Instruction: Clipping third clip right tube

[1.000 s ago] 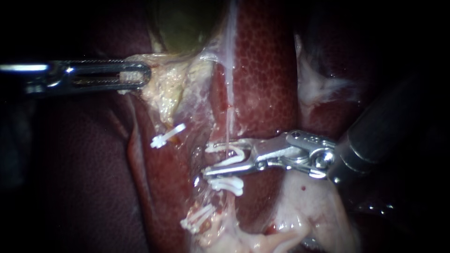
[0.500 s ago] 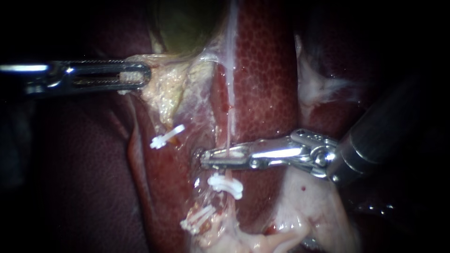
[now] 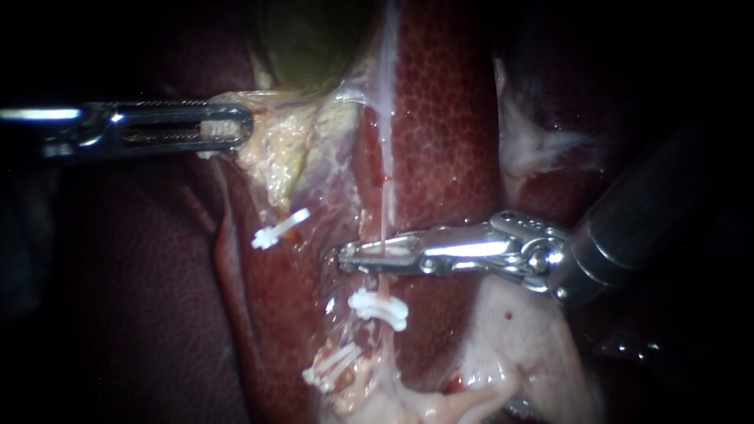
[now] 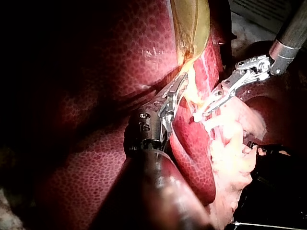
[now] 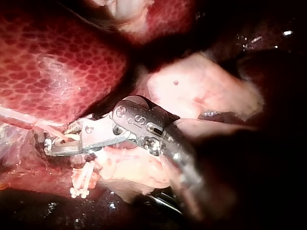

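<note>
Right tube [image 3: 383,224] is a thin pale strand lying on the mottled red liver [image 3: 448,118]. Its long axis runs from the pale fatty tissue [image 3: 518,345] at the near edge of the endoscope view away toward the greenish gallbladder [image 3: 310,39].

Closest to the camera are two white clips side by side, set aslant; whether they sit on this same strand cannot be told. Just beyond them two clips lie close together, squarely across the tube.

A little farther along, the right instrument [image 3: 349,257] comes in from the right. Its jaws are pressed together on the tube from both sides and cross it almost at right angles. A sliver of white between them looks like the third clip [image 3: 393,250]. The right wrist view agrees: the jaws are closed, with the strand entering them from ahead.

Off to the side, apart from this tube, a lone clip [image 3: 280,228] sits on another strand.

Farthest back, the left instrument [image 3: 239,127] is clamped on a pale fold [image 3: 275,149] at the gallbladder's edge, holding it out sideways, well apart from the clipping site.

The right instrument is thus the one on the tube. Because its shaft lies across the strand's axis, the release probably calls for the jaws to part and back straight out along the shaft, so the strand is not dragged sideways.
</note>
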Controlling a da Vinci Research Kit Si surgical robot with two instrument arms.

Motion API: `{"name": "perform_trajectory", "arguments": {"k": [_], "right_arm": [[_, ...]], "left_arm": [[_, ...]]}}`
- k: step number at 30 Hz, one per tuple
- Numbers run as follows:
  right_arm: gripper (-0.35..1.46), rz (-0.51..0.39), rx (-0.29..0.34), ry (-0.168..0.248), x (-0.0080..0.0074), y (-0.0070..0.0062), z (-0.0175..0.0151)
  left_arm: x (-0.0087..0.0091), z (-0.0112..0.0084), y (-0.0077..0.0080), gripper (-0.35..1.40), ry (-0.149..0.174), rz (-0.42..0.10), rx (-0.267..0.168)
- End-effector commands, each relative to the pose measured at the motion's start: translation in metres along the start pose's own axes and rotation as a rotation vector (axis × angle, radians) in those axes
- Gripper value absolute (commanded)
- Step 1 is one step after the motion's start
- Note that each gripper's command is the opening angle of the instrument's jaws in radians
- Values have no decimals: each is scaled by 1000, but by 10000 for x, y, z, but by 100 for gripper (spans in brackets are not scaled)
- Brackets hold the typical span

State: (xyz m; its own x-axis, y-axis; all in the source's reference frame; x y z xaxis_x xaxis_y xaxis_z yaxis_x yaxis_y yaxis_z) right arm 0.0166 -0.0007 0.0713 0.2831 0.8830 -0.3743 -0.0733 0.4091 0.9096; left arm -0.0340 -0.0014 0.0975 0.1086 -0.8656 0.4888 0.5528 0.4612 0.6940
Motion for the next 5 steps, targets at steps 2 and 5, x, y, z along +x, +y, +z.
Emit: {"name": "perform_trajectory", "arguments": {"k": [2,5], "right_arm": [[-35,0,2,-1,-1,-1,1],[-35,-2,8,-4,-1,0,1]], "left_arm": [[0,0,0,-33,0,0,0],[0,0,0,-33,0,0,0]]}}
